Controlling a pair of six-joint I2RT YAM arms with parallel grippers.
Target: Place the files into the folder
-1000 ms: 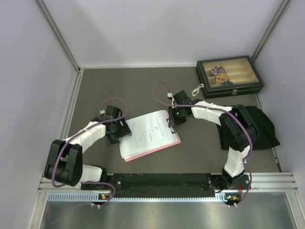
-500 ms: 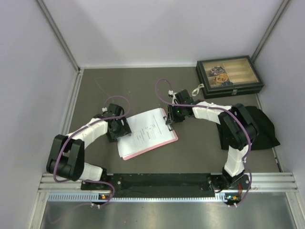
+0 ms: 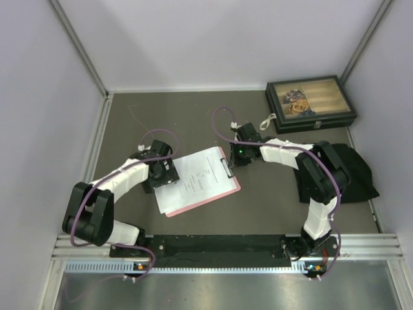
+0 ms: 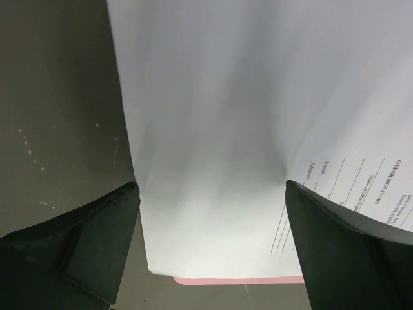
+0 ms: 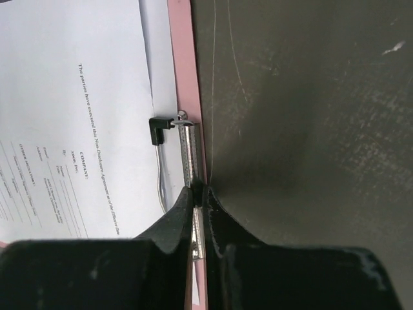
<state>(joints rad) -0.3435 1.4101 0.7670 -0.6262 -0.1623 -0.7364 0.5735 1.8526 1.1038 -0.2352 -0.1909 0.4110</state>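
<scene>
The files [image 3: 197, 181] lie as a stack of white sheets on the pink folder [image 3: 213, 199] at mid-table, with the sparsely printed sheet on top. My left gripper [image 3: 164, 175] stands open at the stack's left end. In the left wrist view its fingers straddle the files [image 4: 213, 116], with the folder's pink edge [image 4: 239, 280] showing below. My right gripper [image 3: 235, 157] is at the folder's right end. In the right wrist view this gripper [image 5: 199, 190] is shut on the metal clip [image 5: 187, 148] at the folder's rim [image 5: 181, 64], beside the files [image 5: 84, 97].
A dark box with a glass lid [image 3: 310, 103] stands at the back right. A black cloth [image 3: 358, 171] lies at the right under the right arm. Walls close in the left, back and right sides. A black rail [image 3: 219, 245] runs along the near edge.
My left gripper has opened a little further. My right gripper has shut on the clip. The folder and sheets have shifted slightly to the left.
</scene>
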